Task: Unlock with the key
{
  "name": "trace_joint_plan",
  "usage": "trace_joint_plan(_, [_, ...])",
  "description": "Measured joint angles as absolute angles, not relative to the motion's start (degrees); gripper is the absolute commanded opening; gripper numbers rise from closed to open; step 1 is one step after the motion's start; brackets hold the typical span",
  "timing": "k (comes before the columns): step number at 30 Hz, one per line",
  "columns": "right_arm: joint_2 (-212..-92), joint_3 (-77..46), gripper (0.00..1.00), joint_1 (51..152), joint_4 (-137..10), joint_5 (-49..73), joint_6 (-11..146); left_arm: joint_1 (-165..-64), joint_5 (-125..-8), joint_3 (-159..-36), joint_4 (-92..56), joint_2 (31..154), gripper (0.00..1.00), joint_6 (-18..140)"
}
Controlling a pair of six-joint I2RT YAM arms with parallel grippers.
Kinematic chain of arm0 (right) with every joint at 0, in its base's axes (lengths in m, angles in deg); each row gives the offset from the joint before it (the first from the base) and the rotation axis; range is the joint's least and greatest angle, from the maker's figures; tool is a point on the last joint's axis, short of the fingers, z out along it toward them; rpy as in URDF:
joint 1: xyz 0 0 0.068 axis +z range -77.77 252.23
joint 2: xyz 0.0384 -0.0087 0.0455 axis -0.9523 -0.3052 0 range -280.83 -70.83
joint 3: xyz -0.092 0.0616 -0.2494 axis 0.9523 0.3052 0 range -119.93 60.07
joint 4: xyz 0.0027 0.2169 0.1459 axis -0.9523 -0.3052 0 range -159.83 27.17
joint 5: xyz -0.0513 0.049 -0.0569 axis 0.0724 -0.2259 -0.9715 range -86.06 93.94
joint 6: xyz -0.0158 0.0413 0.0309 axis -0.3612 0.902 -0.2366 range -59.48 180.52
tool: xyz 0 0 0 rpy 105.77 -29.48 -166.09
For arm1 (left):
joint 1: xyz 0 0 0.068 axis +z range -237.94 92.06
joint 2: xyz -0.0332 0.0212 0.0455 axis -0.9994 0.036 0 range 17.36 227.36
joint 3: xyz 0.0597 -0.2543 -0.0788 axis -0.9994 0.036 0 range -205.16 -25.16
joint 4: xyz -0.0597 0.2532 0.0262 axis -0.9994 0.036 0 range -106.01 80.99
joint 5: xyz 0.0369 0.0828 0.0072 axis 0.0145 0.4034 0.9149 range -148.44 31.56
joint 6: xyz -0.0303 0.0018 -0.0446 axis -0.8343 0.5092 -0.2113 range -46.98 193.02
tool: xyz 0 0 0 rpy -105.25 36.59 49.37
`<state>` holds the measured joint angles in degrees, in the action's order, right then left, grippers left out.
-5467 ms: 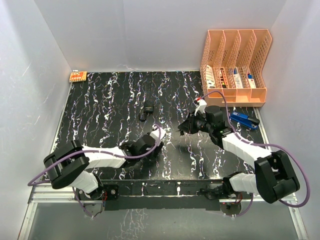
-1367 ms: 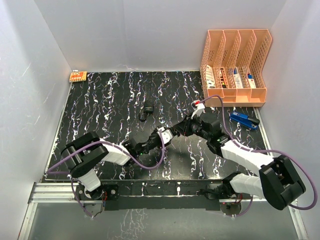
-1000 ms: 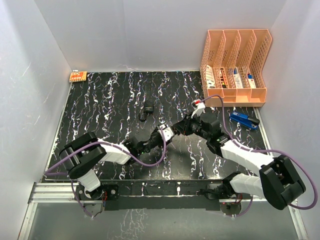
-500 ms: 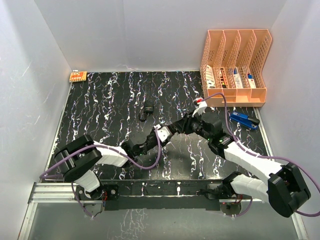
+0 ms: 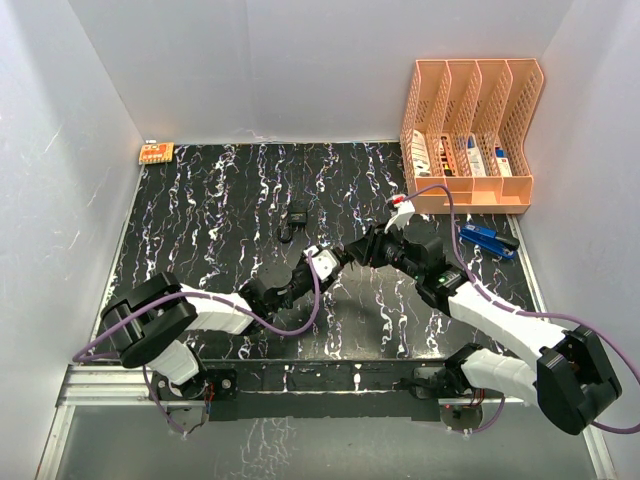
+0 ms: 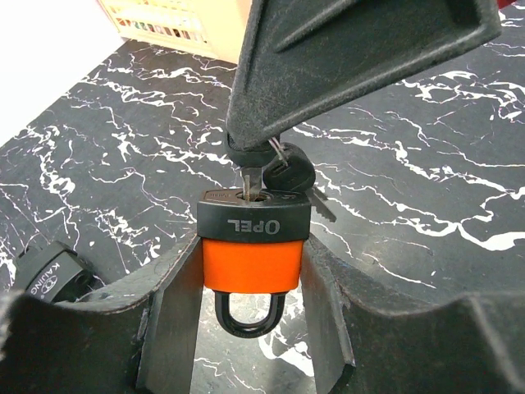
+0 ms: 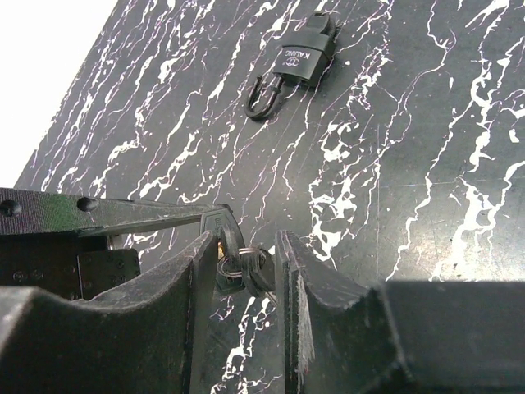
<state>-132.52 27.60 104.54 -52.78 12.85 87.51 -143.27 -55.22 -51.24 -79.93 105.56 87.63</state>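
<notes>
An orange padlock (image 6: 254, 250) with a black top marked OPEL sits between my left gripper's (image 6: 250, 254) fingers, shackle (image 6: 250, 316) pointing toward the wrist. My left gripper is shut on it and holds it above the black marbled table. A key (image 6: 246, 179) stands in the lock's keyhole, with a spare key (image 6: 289, 175) on its ring. My right gripper (image 7: 244, 254) is partly open around the key bunch (image 7: 242, 267); its finger (image 6: 353, 57) looms over the lock. In the top view the left gripper (image 5: 316, 260) and the right gripper (image 5: 345, 255) meet mid-table.
A second, black padlock (image 5: 292, 222) lies on the table just beyond the grippers, also in the right wrist view (image 7: 295, 61). An orange file organizer (image 5: 470, 130) stands back right, a blue tool (image 5: 487, 238) in front of it. A small orange item (image 5: 157, 153) lies back left.
5.5 s ago the grippers were apart. Over the last second they stay joined at the lock, with the key in it, and have drifted slightly left and away from the bases.
</notes>
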Motion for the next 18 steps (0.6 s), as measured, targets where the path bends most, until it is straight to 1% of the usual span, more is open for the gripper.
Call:
trace_joint_plan(13, [-134.6, 25.24, 0.33, 104.54, -53.13, 12.87, 86.3, -143.27, -55.85, -51.24, -78.33, 105.08, 0.0, 86.89])
trace_joint_plan(15, [-135.49, 25.24, 0.32, 104.54, -53.13, 13.15, 86.24, -143.27, -55.98, -51.24, -78.33, 104.82, 0.0, 86.89])
trace_joint_plan(18, [-136.39, 25.24, 0.26, 104.54, -52.78, 13.81, 86.2, -143.27, -56.24, -51.24, -78.07, 104.67, 0.0, 86.89])
